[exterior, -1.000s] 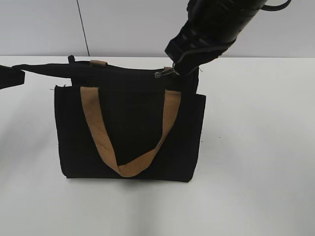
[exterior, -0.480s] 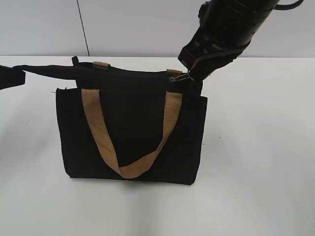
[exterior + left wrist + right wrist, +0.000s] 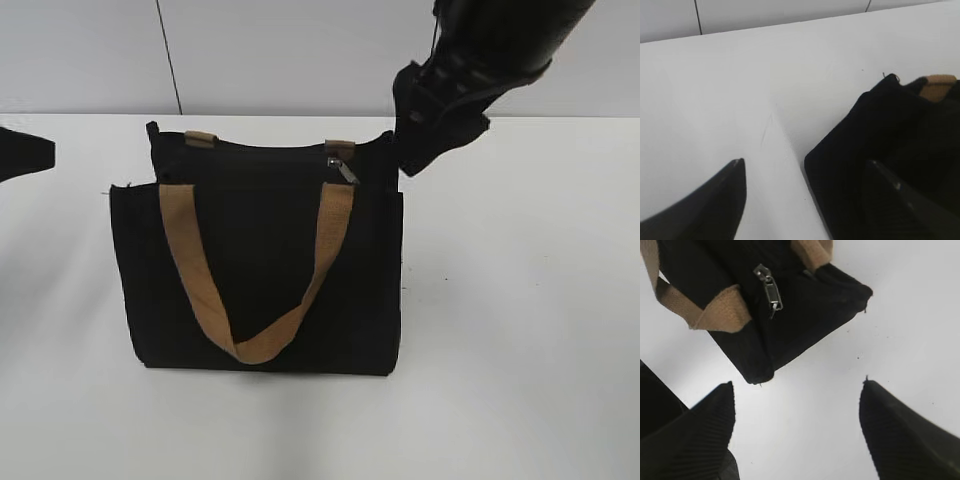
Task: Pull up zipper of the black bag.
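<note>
The black bag point(image 3: 260, 280) stood upright at the centre of the exterior frame on the white tabletop point(image 3: 520, 330), its long axis running left to right and its tan handle point(image 3: 255, 340) drooping in a V down the front. The zipper point(image 3: 343, 170) lay near the bag's upper right corner, its silver tab slanting down toward the right along the closed top. The right gripper point(image 3: 795, 430) hung at upper right with fingers point(image 3: 900, 435) spread wide on nothing, and the left gripper point(image 3: 810, 200) at the left edge was likewise spread, clear of the bag.
</note>
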Robot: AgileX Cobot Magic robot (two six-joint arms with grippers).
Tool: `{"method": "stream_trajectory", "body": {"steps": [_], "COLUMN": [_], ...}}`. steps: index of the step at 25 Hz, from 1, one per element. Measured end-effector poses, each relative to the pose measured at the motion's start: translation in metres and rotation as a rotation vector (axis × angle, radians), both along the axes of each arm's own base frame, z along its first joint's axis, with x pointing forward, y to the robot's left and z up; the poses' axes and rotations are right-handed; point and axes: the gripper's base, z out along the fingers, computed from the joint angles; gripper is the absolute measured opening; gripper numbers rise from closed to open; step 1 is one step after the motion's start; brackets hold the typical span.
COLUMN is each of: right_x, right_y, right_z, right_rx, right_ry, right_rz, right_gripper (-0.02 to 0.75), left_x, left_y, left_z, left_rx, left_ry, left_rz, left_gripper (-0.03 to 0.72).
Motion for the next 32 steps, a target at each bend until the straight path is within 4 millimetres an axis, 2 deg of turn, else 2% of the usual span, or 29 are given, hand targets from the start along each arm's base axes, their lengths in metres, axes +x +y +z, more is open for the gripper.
{"method": "stream_trajectory", "body": {"steps": [6, 10, 13, 16, 20, 22, 27, 29, 32], "right_x": [-0.019, -0.031, -0.037, -0.045, -0.063, -0.074, -0.093, -0.095, -0.1], "right_y": [-0.012, -0.019, -0.024, -0.03, -0.042, -0.049, -0.061, -0.063, -0.065], "right_z": [0.033, 0.049, 0.057, 0.049, 0.023, 0.012, -0.012, -0.015, -0.012], "right_rx": [0.051, 0.078, 0.092, 0.076, 0.052, 0.054, 0.04, 0.041, 0.058], "right_ry": [-0.084, -0.117, -0.135, -0.122, -0.091, -0.083, -0.041, -0.042, -0.05], "right_rz": [0.007, -0.003, -0.017, -0.027, -0.039, -0.055, -0.086, -0.088, -0.091], "right_gripper": [0.582, 0.577, 0.577, 0.577, 0.577, 0.577, 0.577, 0.577, 0.577], "left_x": [0.001, 0.005, 0.006, 0.003, -0.001, -0.001, -0.007, -0.015, -0.028], "left_y": [0.0, -0.008, -0.027, -0.047, -0.062, -0.059, -0.038, -0.036, -0.041], "left_z": [-0.001, -0.003, -0.003, -0.004, -0.005, -0.013, -0.043, -0.045, -0.031], "left_rx": [-0.113, -0.044, 0.031, 0.117, 0.169, 0.198, 0.479, 0.496, 0.476], "left_ry": [0.084, 0.06, 0.025, -0.026, -0.063, -0.034, 0.165, 0.274, 0.371], "left_rz": [0.099, 0.157, 0.177, 0.215, 0.239, 0.279, 0.389, 0.388, 0.294], "left_gripper": [0.501, 0.468, 0.46, 0.458, 0.458, 0.456, 0.456, 0.456, 0.456]}}
